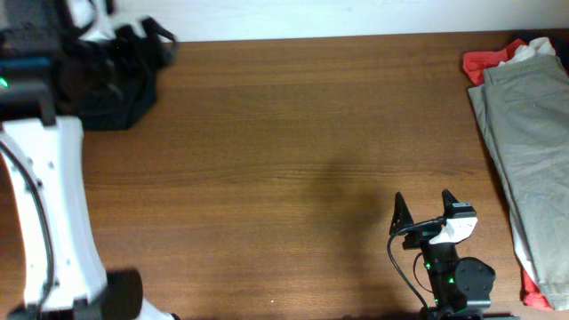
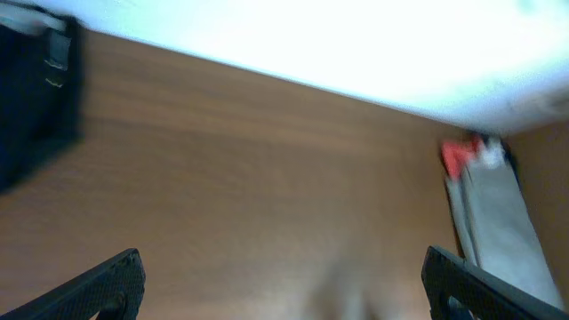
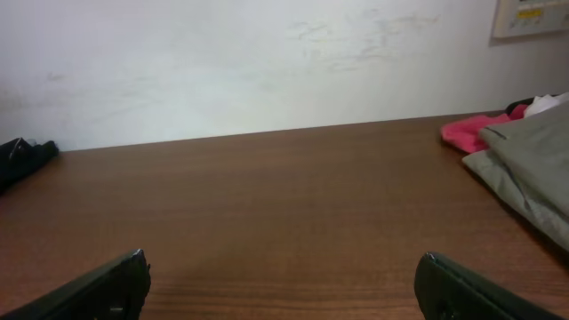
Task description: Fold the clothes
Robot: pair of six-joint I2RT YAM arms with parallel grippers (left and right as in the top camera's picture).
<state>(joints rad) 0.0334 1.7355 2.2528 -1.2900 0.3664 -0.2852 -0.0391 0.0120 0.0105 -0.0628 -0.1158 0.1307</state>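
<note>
At the table (image 1: 267, 133) edge, far left, black clothes (image 1: 123, 93), well apart from khaki trousers (image 1: 529, 133); left hand (image 2: 283, 280), right hand (image 3: 283, 276) spread.

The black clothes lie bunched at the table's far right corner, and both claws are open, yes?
No: the overhead view shows the black clothes at the far left corner. The left claw and right claw are indeed open.

Tbl (image 1: 284, 133): clothes (image 1: 132, 100), trousers (image 1: 529, 151), red cloth (image 1: 484, 62).

Clothes (image 1: 124, 96) far left; trousers (image 1: 530, 151) far right
</note>
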